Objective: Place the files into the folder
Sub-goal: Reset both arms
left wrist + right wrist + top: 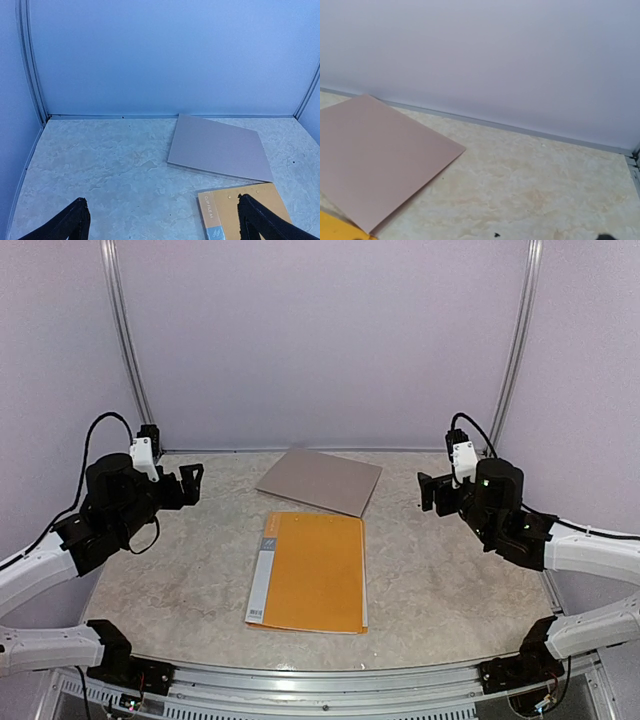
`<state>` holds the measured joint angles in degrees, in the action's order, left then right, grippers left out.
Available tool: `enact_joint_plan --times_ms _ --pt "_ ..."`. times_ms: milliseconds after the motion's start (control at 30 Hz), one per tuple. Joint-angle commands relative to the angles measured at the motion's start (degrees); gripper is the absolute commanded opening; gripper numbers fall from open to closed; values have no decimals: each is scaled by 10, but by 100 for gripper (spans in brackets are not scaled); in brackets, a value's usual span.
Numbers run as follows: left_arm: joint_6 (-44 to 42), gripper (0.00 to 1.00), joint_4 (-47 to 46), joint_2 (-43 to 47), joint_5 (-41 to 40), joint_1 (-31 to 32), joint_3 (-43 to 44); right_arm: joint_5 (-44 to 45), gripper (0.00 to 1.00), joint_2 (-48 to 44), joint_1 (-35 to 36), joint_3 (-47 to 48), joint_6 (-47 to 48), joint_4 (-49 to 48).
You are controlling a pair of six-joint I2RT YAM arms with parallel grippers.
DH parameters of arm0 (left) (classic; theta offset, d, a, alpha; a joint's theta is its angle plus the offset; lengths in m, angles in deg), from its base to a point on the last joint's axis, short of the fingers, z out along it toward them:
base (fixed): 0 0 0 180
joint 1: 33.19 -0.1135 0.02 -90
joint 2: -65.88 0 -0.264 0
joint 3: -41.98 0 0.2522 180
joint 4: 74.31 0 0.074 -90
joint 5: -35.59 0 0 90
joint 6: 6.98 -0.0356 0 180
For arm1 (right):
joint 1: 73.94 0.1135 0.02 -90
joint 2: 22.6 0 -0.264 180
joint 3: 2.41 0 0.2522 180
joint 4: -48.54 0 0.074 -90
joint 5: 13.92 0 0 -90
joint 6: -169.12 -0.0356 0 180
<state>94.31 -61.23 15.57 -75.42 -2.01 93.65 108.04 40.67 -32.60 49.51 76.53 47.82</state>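
The bench (450,580) has a pale marbled top. In the centre of the frame an orange folder (315,570) lies flat on it, with a grey strip along its left edge. Just above the folder lies a grey-brown board (320,480), a little turned, and its lower corner comes close to the folder's upper right corner.

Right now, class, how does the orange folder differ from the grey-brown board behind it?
The folder is orange with a pale spine strip; the board is plain grey-brown. The folder lies in front, nearly square; the board lies behind it, turned askew. Both are flat rectangles.
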Motion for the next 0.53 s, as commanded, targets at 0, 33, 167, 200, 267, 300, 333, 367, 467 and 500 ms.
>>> enact_joint_plan --times_ms 0,33,167,200,267,300,333,367,467,500 --pt "-1 99 -12 6 5 -3 -7 -2 99 2 -7 -6 -5 -9" --pt "0 99 -12 5 6 -4 -7 -2 99 3 -7 -4 -5 -8" --pt "1 99 -10 2 5 -3 -7 -2 99 3 -6 -4 -4 -6" --pt "2 99 -9 1 5 -3 -6 -2 99 2 -6 -4 -5 -5" --pt "2 99 -8 0 5 -3 -6 -3 99 0 -7 -5 -6 -5" --pt "2 99 -8 0 5 -3 -6 -3 99 0 -6 -6 -6 -4" --pt "2 99 -7 0 4 -3 -6 -3 99 -1 -6 -6 -6 -3" --pt "2 99 -8 0 4 -3 -6 -3 99 -2 -7 -6 -6 -1" --pt "3 99 -8 -1 3 -3 -6 -3 99 -3 -7 -7 -6 0" --pt "2 99 -8 -2 3 -3 -6 -4 99 -6 -7 -10 -5 -3"
